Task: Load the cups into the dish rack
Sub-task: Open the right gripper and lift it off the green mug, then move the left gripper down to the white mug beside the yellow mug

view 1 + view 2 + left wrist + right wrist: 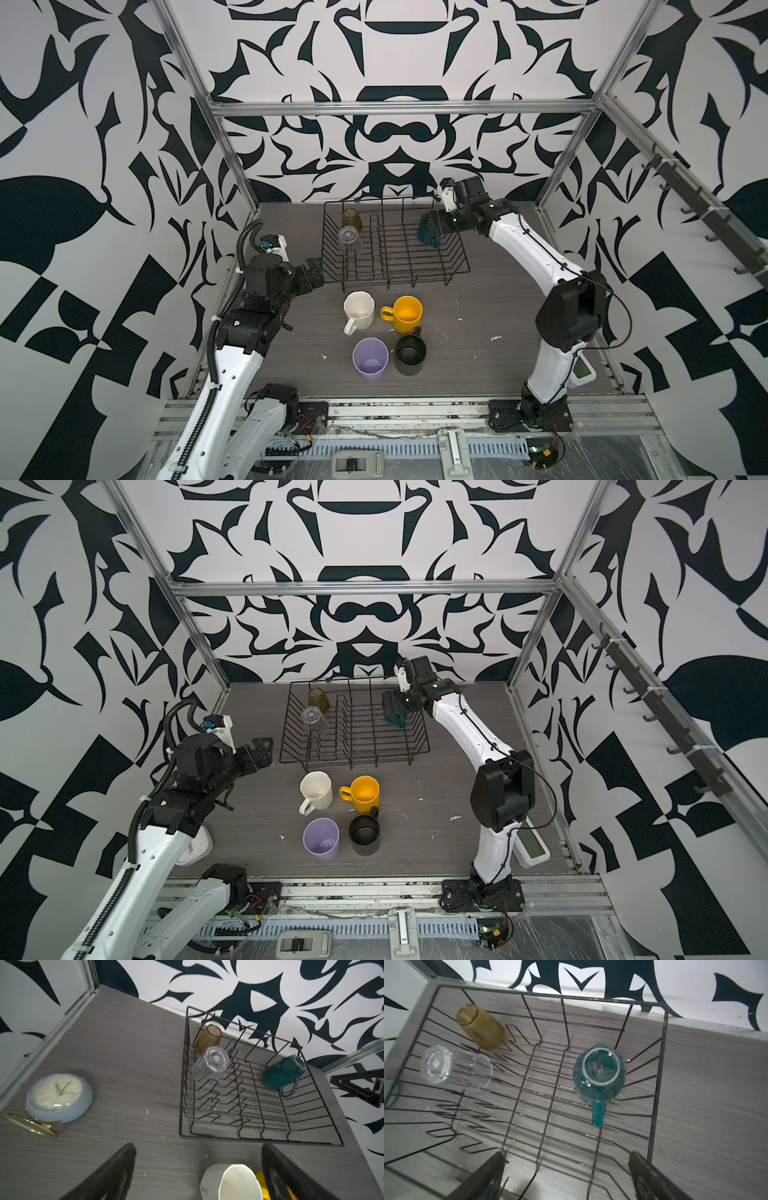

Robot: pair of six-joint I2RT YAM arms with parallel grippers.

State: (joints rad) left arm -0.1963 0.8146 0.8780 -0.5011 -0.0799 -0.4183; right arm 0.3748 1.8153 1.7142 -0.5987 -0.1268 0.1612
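Next pick, I'd judge: cream mug. L jaws stand wide apart, empty, just off the rack at its front-left corner. In the L wrist view the mug shows between the two tips but lower, not touching. From the L jaws it lies toward the front & toward mid-table. It's upright, mouth up, so its long axis is vertical. The handle points to the front, slightly L.

R jaws are apart & empty too, hanging over the green mug, which sits bottom-up, tilted, in the rack's R back part. Amber tumbler & clear tumbler lean bottom-up at the rack's L side. So the R arm is well apart from the table cups and the L arm is nearer.

Yellow mug stands just beside the cream one, w/ lilac tumbler & black mug in front. That's 4 on the table, 3 racked. Mind the yellow mug when you close.
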